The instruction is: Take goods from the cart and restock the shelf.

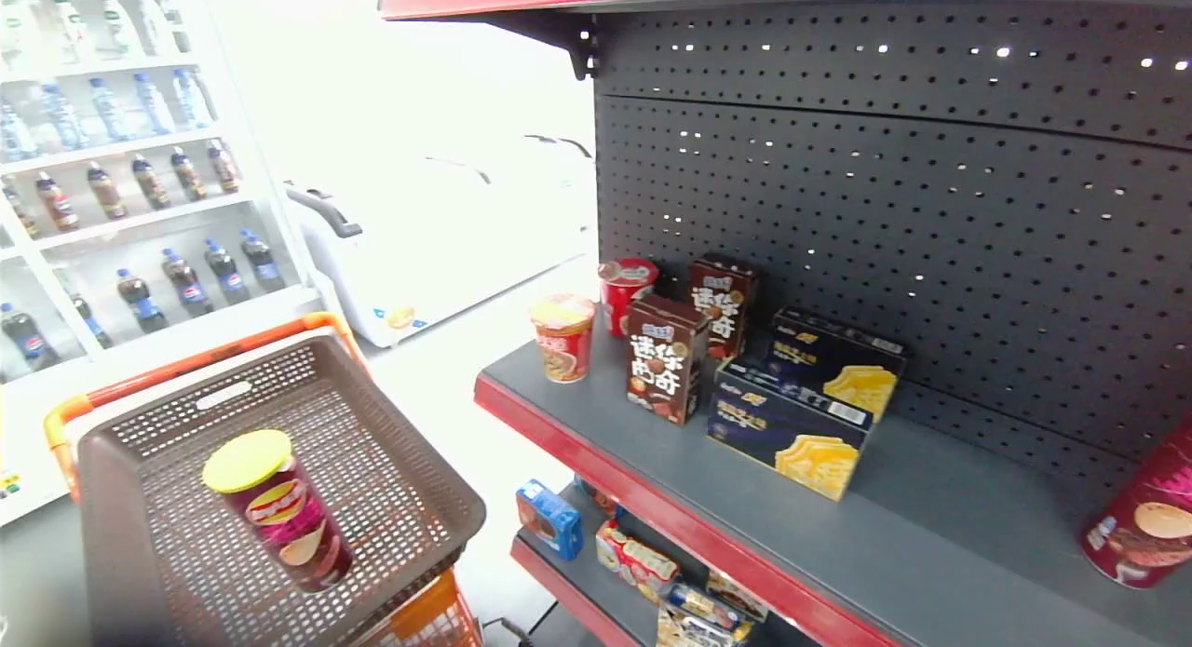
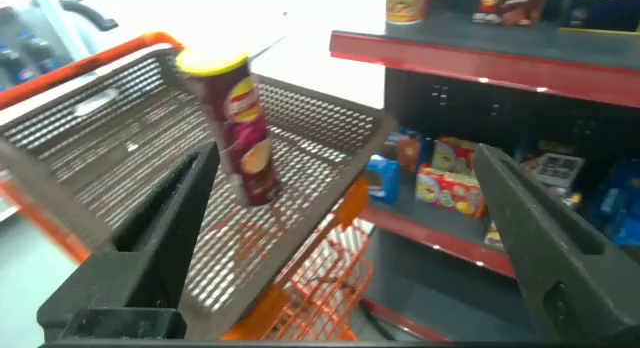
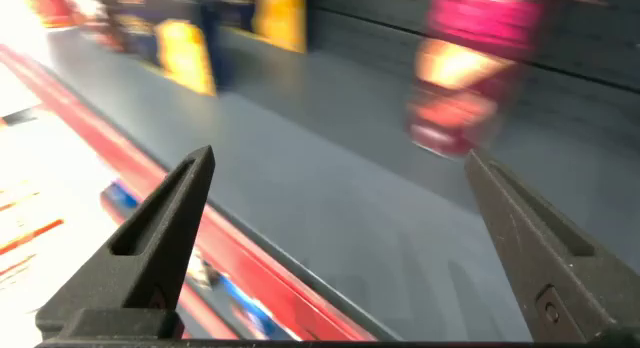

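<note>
- Head view: one chips can [image 1: 277,509], yellow-lidded, stands slightly tilted on the mesh floor of the cart basket [image 1: 372,461]. It is the only stock I see there, so I judge it the next thing to lift.
- On the shelf [image 1: 931,535], cup noodles [image 1: 562,338], chocolate boxes [image 1: 665,370] and dark blue boxes [image 1: 790,433] sit in rows, like with like. A shelved chips can [image 1: 1141,526] stands well apart from them, with bare board between, probably the spot kept for cans.
- Left wrist view: my left jaws are spread wide and grip nothing. The chips can [image 2: 240,128] stands ahead of them, nearer one finger than the other and not yet between the tips. The cart basket [image 2: 90,168] lies beneath and beyond them. I read the wide spread as readiness to straddle the can's body.
- Right wrist view: my right jaws are also wide apart and hold nothing. They hang over the bare shelf [image 3: 300,178], and the shelved chips can [image 3: 465,78] stands upright beyond the tips, close to one finger's line. The dark blue boxes [image 3: 180,48] stand farther off past the other finger.
</note>
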Controlling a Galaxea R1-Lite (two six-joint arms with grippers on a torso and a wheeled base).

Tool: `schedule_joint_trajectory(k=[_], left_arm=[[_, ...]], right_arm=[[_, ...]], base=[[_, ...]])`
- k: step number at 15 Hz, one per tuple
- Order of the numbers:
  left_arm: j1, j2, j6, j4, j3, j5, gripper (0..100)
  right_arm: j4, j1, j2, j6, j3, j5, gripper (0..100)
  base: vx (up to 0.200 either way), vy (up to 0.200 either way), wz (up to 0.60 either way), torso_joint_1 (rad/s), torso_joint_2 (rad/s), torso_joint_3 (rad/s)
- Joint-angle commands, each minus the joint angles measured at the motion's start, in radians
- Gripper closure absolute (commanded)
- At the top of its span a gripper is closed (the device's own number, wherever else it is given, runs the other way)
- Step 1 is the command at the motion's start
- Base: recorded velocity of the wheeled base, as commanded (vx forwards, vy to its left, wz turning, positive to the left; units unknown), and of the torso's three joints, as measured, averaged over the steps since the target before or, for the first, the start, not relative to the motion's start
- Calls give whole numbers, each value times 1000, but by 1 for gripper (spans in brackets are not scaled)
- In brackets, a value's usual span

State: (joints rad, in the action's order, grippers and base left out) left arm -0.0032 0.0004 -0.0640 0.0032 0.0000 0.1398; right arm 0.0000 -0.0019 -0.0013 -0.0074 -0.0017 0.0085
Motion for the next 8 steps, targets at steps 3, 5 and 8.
schedule_joint_trajectory(k=[3,5,8], left_arm=[[-1,59,-30,14,-163,-55,0],[12,421,-92,121,-408,-167,0],[19,733,-109,112,-565,-201,0]], right_arm=[[2,2,1,6,0,1,0],[2,2,1,6,0,2,0],[2,2,1,6,2,2,0]], base=[[0,0,200,1,2,-1],[0,0,0,0,0,0],[0,0,0,0,0,0]])
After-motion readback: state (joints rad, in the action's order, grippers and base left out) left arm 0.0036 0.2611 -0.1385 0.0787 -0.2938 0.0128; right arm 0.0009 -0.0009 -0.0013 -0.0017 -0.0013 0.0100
